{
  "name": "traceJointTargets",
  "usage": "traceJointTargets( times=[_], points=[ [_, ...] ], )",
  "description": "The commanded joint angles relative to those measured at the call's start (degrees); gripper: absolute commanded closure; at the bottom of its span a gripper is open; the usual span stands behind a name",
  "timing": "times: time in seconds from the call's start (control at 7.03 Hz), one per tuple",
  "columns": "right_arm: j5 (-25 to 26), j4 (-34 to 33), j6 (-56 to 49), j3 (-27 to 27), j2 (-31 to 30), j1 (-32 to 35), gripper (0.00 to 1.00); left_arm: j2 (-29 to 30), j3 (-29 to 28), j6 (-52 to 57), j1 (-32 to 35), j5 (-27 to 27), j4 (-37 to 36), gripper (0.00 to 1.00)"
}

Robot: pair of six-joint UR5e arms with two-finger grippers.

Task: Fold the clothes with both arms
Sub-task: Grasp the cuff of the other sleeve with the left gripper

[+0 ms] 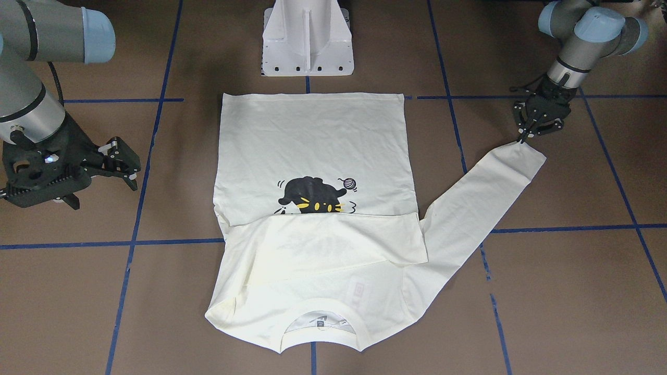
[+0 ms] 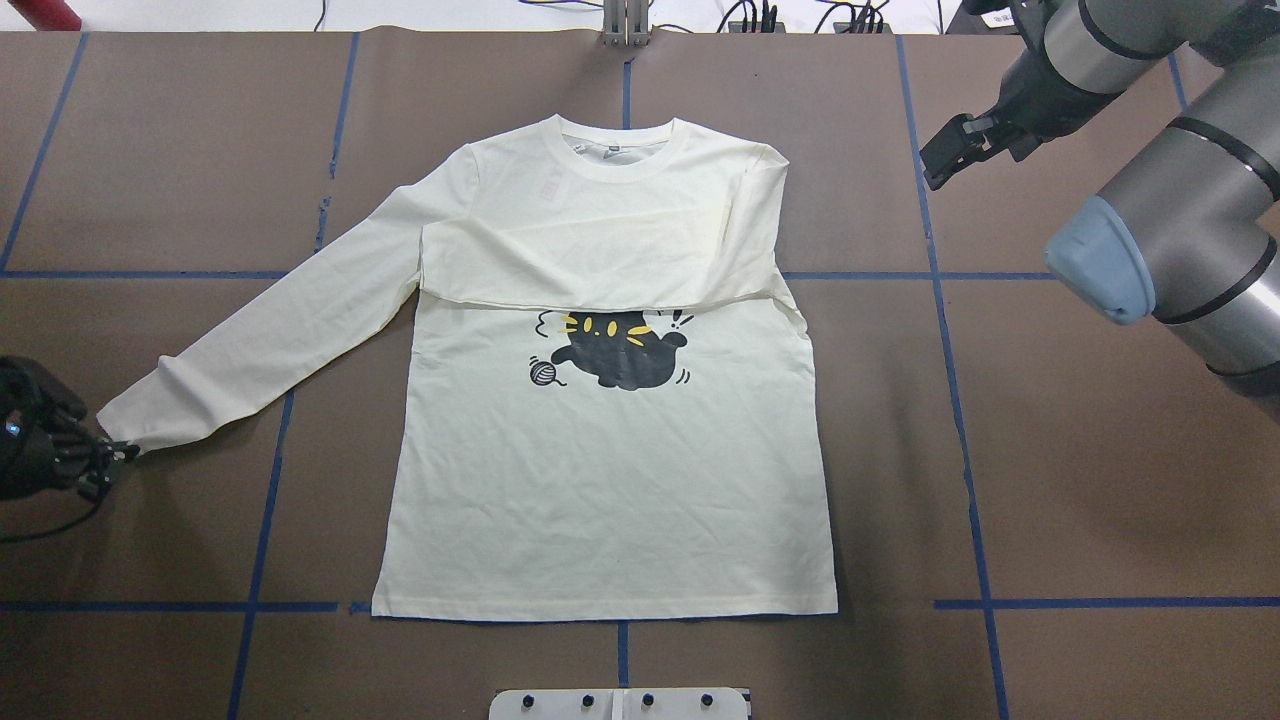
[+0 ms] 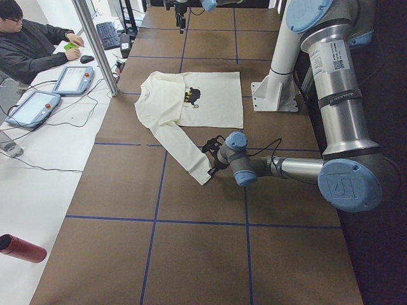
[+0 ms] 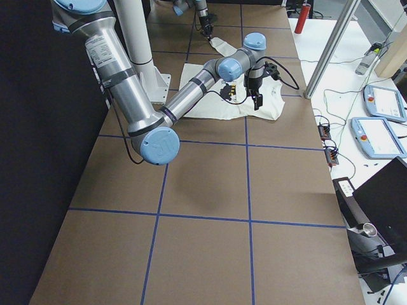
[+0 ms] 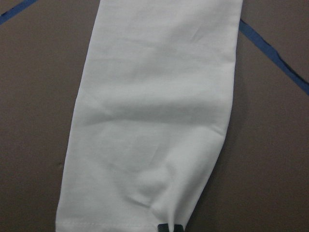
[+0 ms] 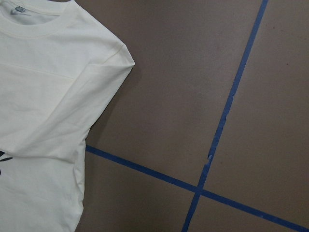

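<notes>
Sleeve cuff [image 5: 120,208] fills the left wrist view, its hem corner pinched between the left gripper's [image 2: 108,462] fingers [image 5: 170,227], low on the brown table [image 2: 1050,480]. That sleeve runs out straight and diagonal from the cream-white T-shirt [image 2: 600,500], which lies flat mid-table, cat print [image 2: 615,350] up, collar away from the robot and hem toward its base. Its other sleeve [image 2: 600,250] is folded across the chest, covering the top of the print. Right gripper [image 2: 945,155] hangs above bare table beside the folded shoulder, clear of the cloth, fingers spread.
</notes>
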State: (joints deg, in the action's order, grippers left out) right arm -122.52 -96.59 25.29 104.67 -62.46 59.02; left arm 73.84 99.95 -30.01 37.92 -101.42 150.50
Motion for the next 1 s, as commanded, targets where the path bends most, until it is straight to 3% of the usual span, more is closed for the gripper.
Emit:
traceJointTargets(
  times=[0.0, 0.71, 0.85],
  points=[
    [0.0, 0.0, 0.02, -0.08, -0.29, 0.04, 0.0, 11.25, -0.28, 1.87, 9.86, 0.26, -11.29, 1.0],
    [0.18, 0.0, 0.11, -0.08, -0.29, 0.56, 0.0, 43.6, -0.55, 0.84, 14.11, 0.26, -44.17, 1.0],
    [0.18, 0.0, 0.11, -0.08, -0.29, 0.74, 0.0, 50.45, -1.16, -5.26, 13.76, 0.08, -50.33, 1.0]
  ],
)
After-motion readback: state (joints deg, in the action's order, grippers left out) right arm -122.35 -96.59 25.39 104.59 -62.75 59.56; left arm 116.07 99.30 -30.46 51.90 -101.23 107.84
